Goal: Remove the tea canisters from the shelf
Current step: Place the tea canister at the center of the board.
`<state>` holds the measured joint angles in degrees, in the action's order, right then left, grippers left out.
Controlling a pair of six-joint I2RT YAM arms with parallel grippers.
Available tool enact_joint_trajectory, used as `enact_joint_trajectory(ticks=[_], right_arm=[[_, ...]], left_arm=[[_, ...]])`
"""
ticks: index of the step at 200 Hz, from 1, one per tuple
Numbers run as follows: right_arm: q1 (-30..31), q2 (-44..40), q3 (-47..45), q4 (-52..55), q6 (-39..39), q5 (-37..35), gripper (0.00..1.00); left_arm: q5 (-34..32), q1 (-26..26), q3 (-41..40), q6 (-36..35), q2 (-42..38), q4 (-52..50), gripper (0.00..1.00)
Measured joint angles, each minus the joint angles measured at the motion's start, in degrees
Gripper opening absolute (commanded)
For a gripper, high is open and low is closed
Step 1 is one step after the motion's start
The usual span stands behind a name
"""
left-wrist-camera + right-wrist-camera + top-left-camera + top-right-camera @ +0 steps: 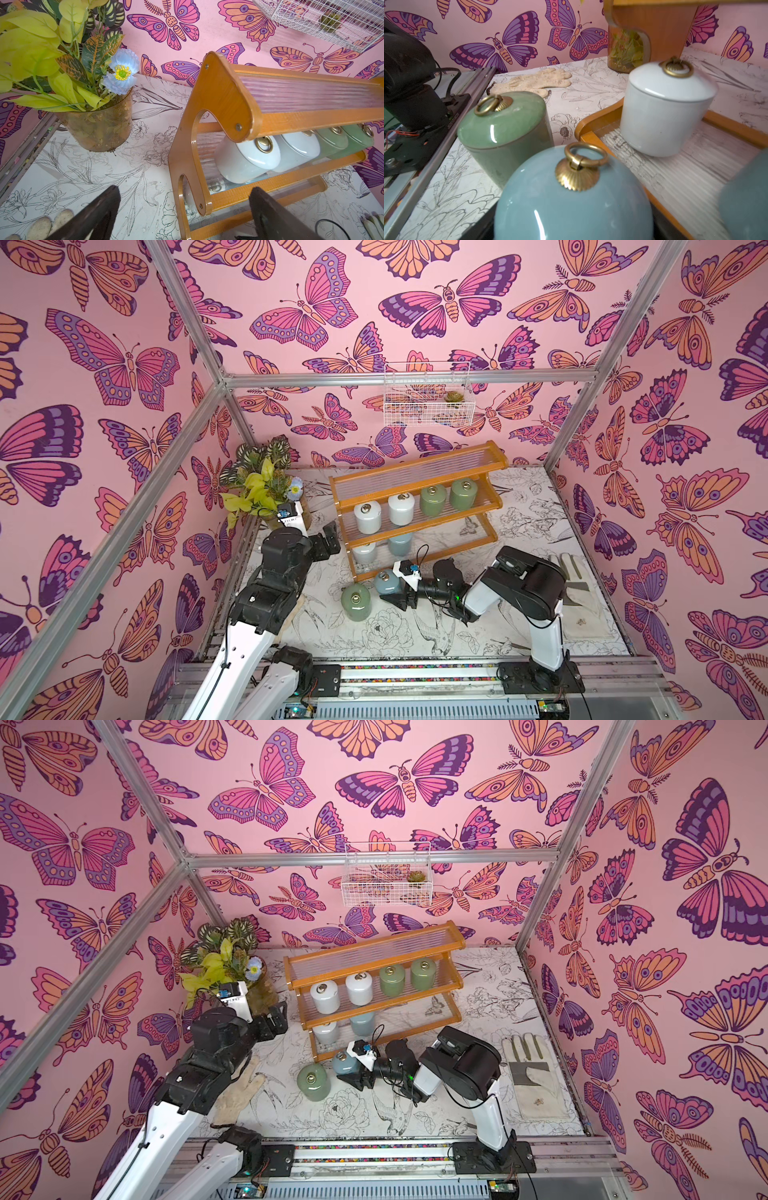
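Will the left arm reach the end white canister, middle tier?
Probably, going round: the shelf's side panel stands between the left gripper and the canister, but the tier's front is free.

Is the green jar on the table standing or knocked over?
Upright: the green canister stands on its base, with its lid on top.

Four tea canisters [401, 508] stand on the shelf's [415, 470] middle tier (two on the lowest). Two more are just before it, side by side.
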<state>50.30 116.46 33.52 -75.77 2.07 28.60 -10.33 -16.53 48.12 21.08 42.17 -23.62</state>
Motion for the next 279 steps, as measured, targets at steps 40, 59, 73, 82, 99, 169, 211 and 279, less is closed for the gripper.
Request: enact_joint_trajectory(ticks=[40, 59, 73, 82, 99, 169, 211, 279], right_arm=[[0.00, 1.36, 1.14, -1.09, -0.63, 0.00, 0.55], [0.00, 2.27, 1.88, -1.77, -0.83, 0.28, 0.58], [0.00, 2.95, 2.47, -2.29, -1.16, 0.68, 0.61], [0.00, 3.32, 2.73, -2.56, -1.60, 1.03, 0.64], [0.00, 3.91, 3.34, -2.91, -2.32, 1.55, 0.72], [0.00, 4.66, 3.93, -4.02, -3.96, 2.38, 0.99], [0.04, 4.66, 4.96, -4.20, -4.22, 2.56, 0.99], [-0.39, -4.37, 4.79, -0.02, -3.19, 1.68, 0.99]], left_arm=[[0.02, 0.00, 0.00, 0.52, 0.26, 0.00, 1.00], [0.00, 0.00, 0.00, 0.63, 0.26, 0.00, 1.00], [0.00, 0.00, 0.00, 0.63, 0.26, 0.00, 1.00], [0.00, 0.00, 0.00, 0.63, 0.26, 0.00, 1.00], [0.00, 0.00, 0.00, 0.63, 0.26, 0.00, 1.00], [-0.02, 0.02, 0.00, 0.59, 0.15, 0.00, 1.00], [-0.20, 0.02, 0.00, 0.57, 0.17, -0.02, 1.00], [0.07, 0.02, 0.00, 0.31, 0.96, 0.09, 1.00]])
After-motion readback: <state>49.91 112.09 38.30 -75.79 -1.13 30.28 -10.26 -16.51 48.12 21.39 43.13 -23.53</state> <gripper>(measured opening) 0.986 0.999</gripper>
